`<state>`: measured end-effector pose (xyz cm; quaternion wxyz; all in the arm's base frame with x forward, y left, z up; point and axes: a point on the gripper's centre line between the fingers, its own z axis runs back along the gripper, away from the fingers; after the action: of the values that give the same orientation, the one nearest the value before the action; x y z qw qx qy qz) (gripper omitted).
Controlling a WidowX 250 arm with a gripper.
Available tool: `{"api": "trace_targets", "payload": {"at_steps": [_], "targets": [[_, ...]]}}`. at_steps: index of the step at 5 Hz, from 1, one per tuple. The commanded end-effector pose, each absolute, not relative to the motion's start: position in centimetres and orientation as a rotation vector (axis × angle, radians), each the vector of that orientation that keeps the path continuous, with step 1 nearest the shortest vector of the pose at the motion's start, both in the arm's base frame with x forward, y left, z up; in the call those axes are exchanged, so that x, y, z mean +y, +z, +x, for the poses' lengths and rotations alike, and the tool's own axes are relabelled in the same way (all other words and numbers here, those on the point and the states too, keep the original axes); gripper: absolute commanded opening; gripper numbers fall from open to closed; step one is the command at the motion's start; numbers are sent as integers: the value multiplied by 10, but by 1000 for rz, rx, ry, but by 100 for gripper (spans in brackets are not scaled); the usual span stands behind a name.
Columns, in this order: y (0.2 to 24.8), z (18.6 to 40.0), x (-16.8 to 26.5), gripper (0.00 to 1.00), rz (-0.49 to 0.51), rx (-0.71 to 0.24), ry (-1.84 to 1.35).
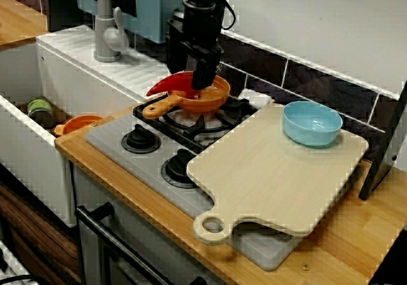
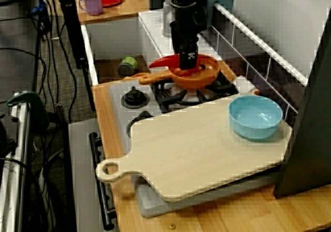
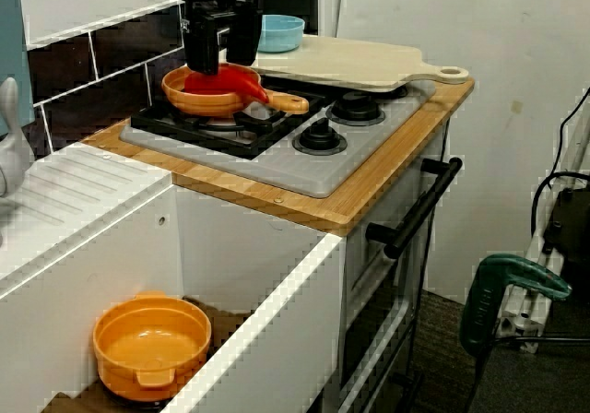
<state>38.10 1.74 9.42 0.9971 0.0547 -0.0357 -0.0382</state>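
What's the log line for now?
hand open | low over orange pan | red thing in pan | pan on stove | blue bowl on board

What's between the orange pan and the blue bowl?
Beyond the orange pan: black stove grate, a small white thing near the wall, then bare cutting board up to the blue bowl. The front view shows it.

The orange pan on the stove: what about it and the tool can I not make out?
Floor of the orange pan: in the front view the tool covers it.
Green can: in the front view the sink wall hides half.
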Motion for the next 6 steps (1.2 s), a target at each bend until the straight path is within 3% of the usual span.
{"api": "trace_targets", "payload": {"at_steps": [1, 3, 6], "targets": [[130, 389, -2, 100, 34, -118, -95], [142, 378, -52, 100, 27, -208, -151], [151, 385, -115, 100, 58, -230, -125]]}}
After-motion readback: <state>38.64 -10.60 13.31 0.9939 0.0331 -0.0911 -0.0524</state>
